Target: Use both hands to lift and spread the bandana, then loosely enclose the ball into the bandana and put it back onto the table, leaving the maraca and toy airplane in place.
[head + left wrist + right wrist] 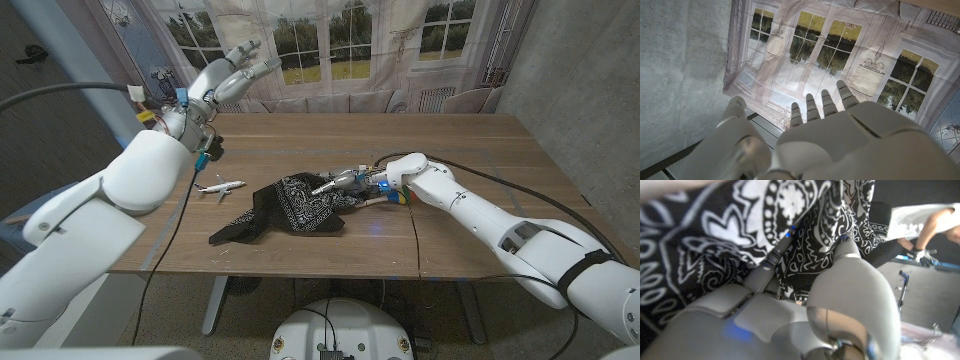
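The black bandana with white paisley print lies bunched on the table's middle, one corner trailing toward the front left. My right hand sits low at its right edge, with a finger and the thumb on either side of a fold of the bandana. A colourful object peeks out under that wrist; I cannot tell whether it is the maraca or the ball. The white toy airplane rests left of the cloth. My left hand is raised high over the table's far left, fingers spread, holding nothing.
The wooden table has bare room on its right and far side. A cable runs along my right arm across the tabletop. A curtain printed with windows hangs behind the table. A person in white is at the side.
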Available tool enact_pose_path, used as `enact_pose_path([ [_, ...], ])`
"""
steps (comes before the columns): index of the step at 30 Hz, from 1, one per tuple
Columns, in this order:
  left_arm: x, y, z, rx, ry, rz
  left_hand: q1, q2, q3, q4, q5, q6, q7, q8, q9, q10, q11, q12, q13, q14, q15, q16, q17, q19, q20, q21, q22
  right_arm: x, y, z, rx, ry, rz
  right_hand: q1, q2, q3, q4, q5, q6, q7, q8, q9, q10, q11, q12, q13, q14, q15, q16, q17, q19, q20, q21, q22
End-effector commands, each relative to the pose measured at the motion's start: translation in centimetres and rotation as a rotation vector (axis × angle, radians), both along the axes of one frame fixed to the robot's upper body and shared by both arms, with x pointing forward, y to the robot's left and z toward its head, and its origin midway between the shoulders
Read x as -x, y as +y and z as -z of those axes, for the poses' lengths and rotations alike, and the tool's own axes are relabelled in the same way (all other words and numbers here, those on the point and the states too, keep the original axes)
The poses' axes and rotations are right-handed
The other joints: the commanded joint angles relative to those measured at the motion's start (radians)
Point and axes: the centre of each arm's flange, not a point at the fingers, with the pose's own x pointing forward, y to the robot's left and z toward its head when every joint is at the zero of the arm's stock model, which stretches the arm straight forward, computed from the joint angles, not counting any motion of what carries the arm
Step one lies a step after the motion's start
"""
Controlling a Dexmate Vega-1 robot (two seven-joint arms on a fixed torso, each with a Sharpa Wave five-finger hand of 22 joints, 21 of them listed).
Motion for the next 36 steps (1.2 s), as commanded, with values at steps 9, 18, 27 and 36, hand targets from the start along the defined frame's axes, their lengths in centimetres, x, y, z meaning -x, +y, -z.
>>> enact_pose_path([
  [9, -1.5, -0.4, -0.8, -0.005, 0.025, 0.007, -0.014, 0.001, -0.003, -0.002, 0.005, 0.0, -0.002, 0.005, 0.002, -0.006, 0.001, 0.009, 0.0, -0.01, 0.004, 0.004, 0.001, -0.007, 0.001, -0.003, 0.005, -1.1, -0.1, -2.5, -0.381, 0.406, -0.17, 0.111, 0.092, 0.213, 0.032, 0.01, 0.113, 0.098, 0.007, -0.001, 0.049, -0.025, 0.01, 0.008, 0.164, -0.294, -0.003, 0.013, -0.003, 0.002, 0.018, 0.006],
  [18, -2.3, -0.6, -1.2, -0.011, 0.029, 0.015, -0.015, 0.001, -0.003, -0.003, 0.005, 0.0, -0.001, 0.005, 0.002, -0.005, 0.003, 0.011, -0.001, -0.011, 0.003, 0.004, 0.0, -0.007, 0.001, -0.003, 0.005, -0.7, -1.5, -4.2, -0.417, 0.148, -0.025, 0.125, 0.08, 0.228, 0.015, 0.009, 0.101, 0.089, -0.001, 0.001, 0.021, -0.029, -0.005, 0.011, 0.149, -0.289, -0.03, 0.016, -0.002, 0.001, 0.037, 0.011],
  [27, -3.1, -0.5, -1.6, -0.012, 0.038, 0.035, -0.016, 0.002, -0.004, -0.005, 0.005, 0.0, 0.001, 0.006, 0.002, -0.008, 0.006, 0.011, -0.001, -0.011, 0.004, 0.005, 0.0, -0.006, 0.001, -0.003, 0.005, 0.5, -2.3, -5.3, -0.478, -0.17, 0.346, 0.121, 0.085, 0.238, 0.019, 0.005, 0.101, 0.109, -0.005, 0.003, 0.038, -0.02, -0.004, 0.013, 0.146, -0.285, -0.049, 0.03, -0.002, -0.001, 0.063, 0.018],
  [36, -3.6, -0.3, -1.9, -0.012, 0.039, 0.04, -0.016, 0.003, -0.004, -0.006, 0.005, -0.001, 0.0, 0.005, 0.002, -0.008, 0.004, 0.011, -0.002, -0.012, 0.005, 0.004, 0.0, -0.005, 0.001, -0.003, 0.006, 1.6, -2.3, -6.7, -0.527, -0.462, 0.487, 0.122, 0.09, 0.251, 0.022, 0.004, 0.167, 0.142, 0.016, 0.003, 0.094, -0.02, 0.017, 0.019, 0.192, -0.286, -0.045, 0.05, 0.022, -0.002, 0.101, 0.025],
])
